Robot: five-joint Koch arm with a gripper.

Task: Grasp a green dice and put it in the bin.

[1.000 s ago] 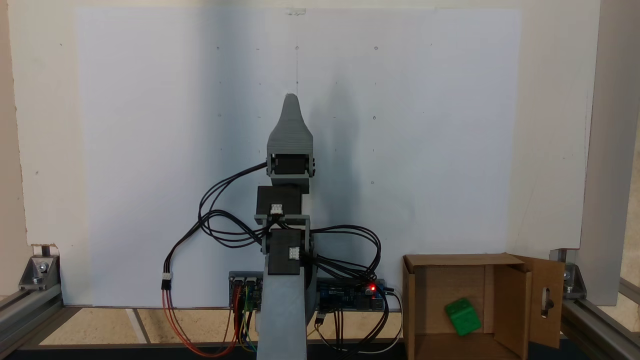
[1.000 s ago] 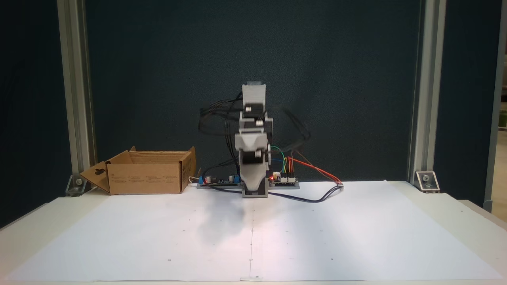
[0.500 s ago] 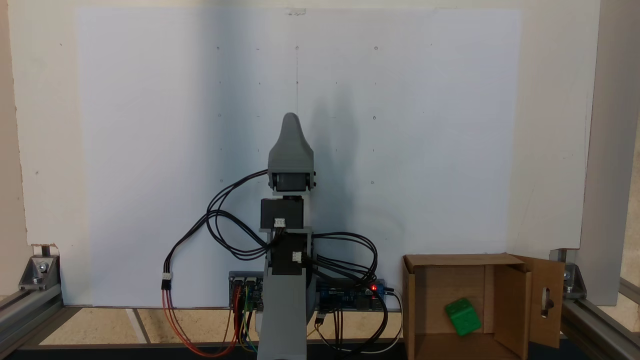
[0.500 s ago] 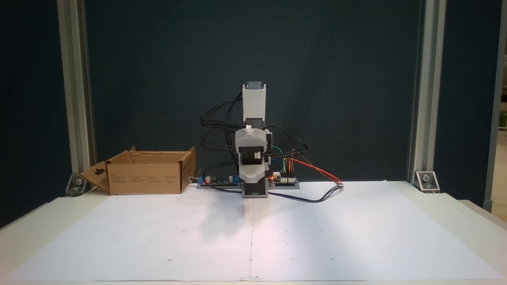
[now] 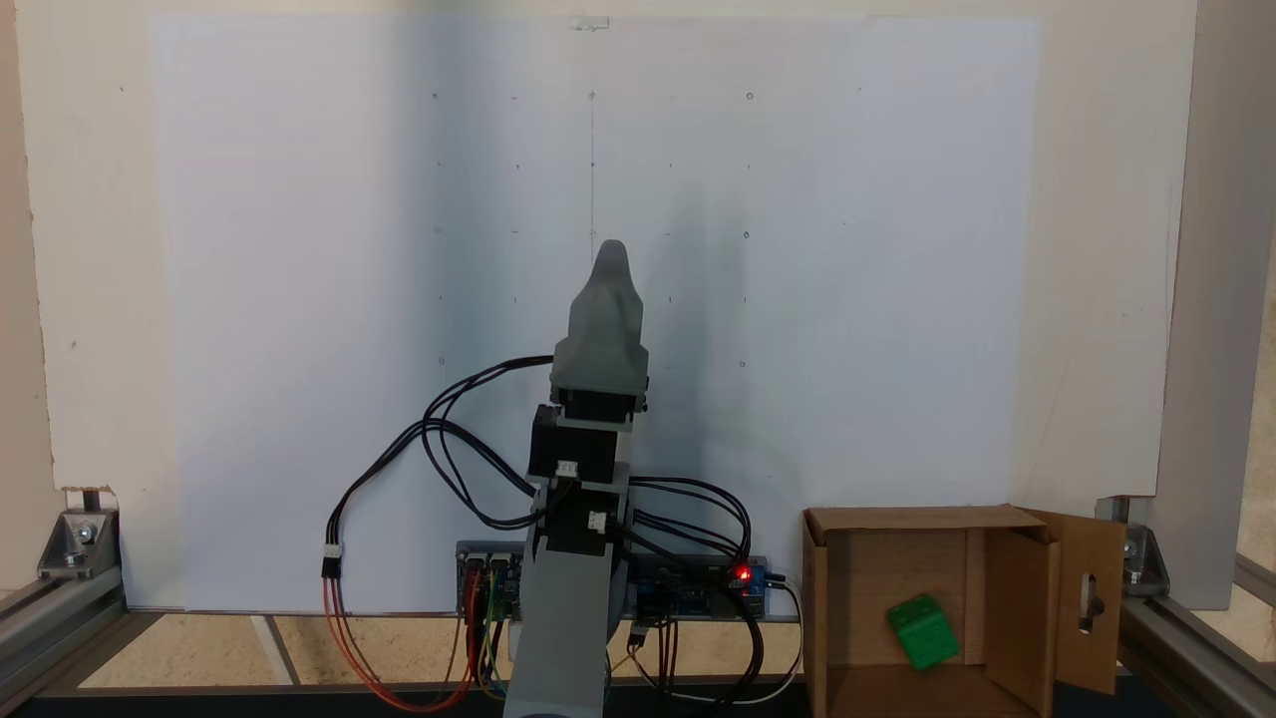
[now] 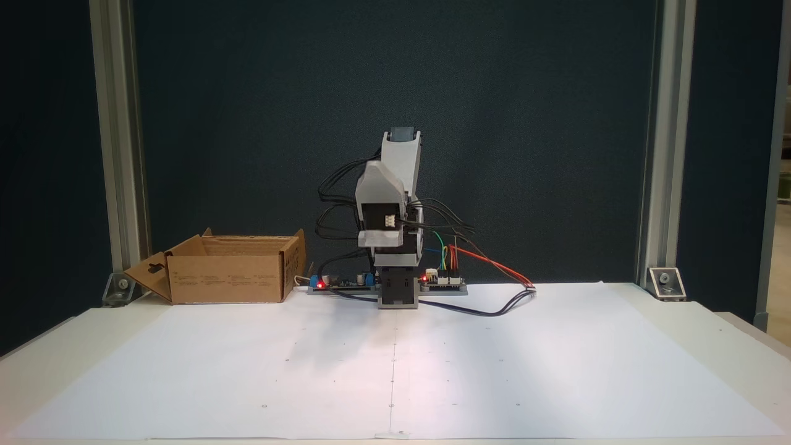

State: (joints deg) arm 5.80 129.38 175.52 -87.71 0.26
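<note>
Dice (image 5: 923,631), small and bright green, lies tilted on the floor of the open cardboard bin (image 5: 1025,610) at lower right in a fixed view from above. One bin flap with an oblong slot stands out to the right. Left of the bin, the arm (image 5: 583,469) folds up over its base, wires looping around it, a red light on the board beside it. The gripper (image 5: 610,251) tapers to a single grey tip over white paper; with one jaw hidden behind the other, whether the jaws are parted cannot be told, and nothing shows in them.

Seen from the front in a fixed view, the bin (image 6: 225,269) sits at left on the tabletop (image 6: 735,330), well apart from the folded arm (image 6: 392,216). Small print on its side is too fine to read.

As a judgement: the dice looks light, hard and rigid, perhaps a little slick, best pinched across two opposite flat faces. It already rests in the bin.
</note>
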